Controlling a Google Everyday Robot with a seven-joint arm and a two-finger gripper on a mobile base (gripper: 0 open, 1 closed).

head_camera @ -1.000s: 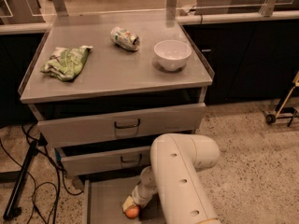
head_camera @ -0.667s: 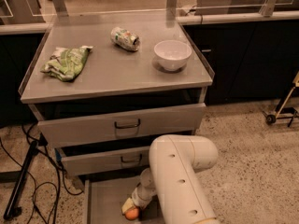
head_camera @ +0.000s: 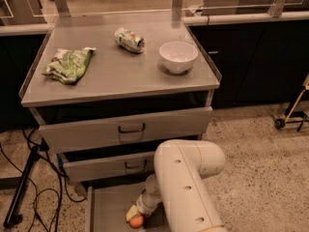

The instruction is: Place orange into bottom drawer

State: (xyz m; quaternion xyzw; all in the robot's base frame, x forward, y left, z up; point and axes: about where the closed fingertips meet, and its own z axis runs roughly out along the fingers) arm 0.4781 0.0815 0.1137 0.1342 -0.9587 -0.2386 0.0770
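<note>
Grey bottom drawer (head_camera: 108, 208) pulled out, orange (head_camera: 137, 221) down by its floor, gripper (head_camera: 133, 215) right on it. Can't tell if pinching or spread, tbh. Tip: release low so orange doesn't roll, then lift straight up, clear of middle drawer (head_camera: 108, 166) front.

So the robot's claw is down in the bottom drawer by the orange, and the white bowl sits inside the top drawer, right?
Not quite. The camera view shows the white bowl on the cabinet top, not inside the top drawer. The rest holds: the claw is down in the bottom drawer by the orange.
</note>
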